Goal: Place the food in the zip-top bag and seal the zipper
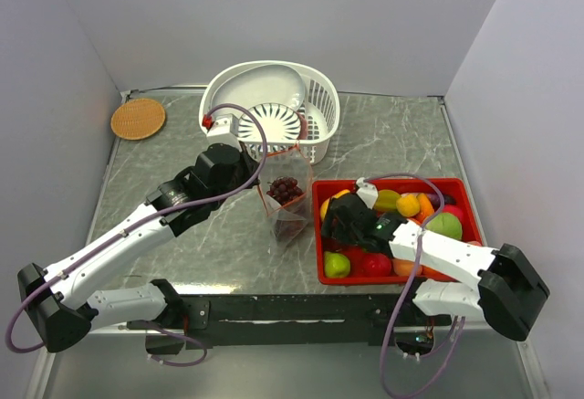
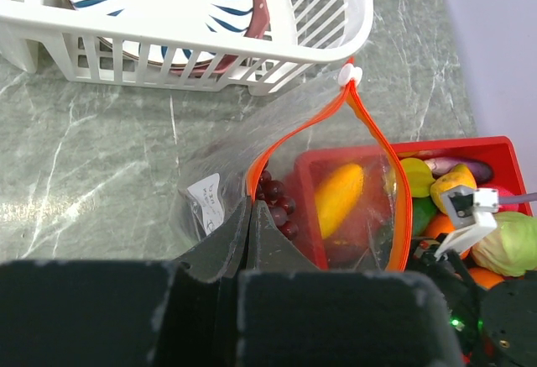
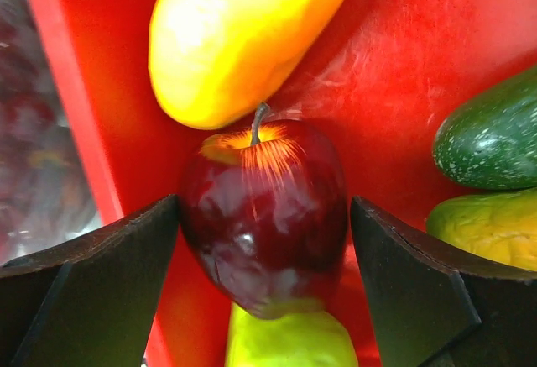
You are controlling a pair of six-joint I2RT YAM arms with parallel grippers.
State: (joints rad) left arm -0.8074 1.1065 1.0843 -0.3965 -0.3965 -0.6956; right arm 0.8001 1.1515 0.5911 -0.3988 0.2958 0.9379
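The clear zip-top bag stands upright mid-table with its mouth held wide, and purple grapes lie inside it. My left gripper is shut on the near end of the bag's rim, where the orange-red zipper begins. In the red tray my right gripper stands open around a dark red apple, one finger on each side. A small gap shows at the right finger. A yellow mango lies just beyond the apple and a green pear just under it.
A white slotted basket holding plates stands right behind the bag. The tray's left wall runs close beside my right gripper's left finger, with the bag just past it. More toy food fills the tray. A woven coaster lies back left.
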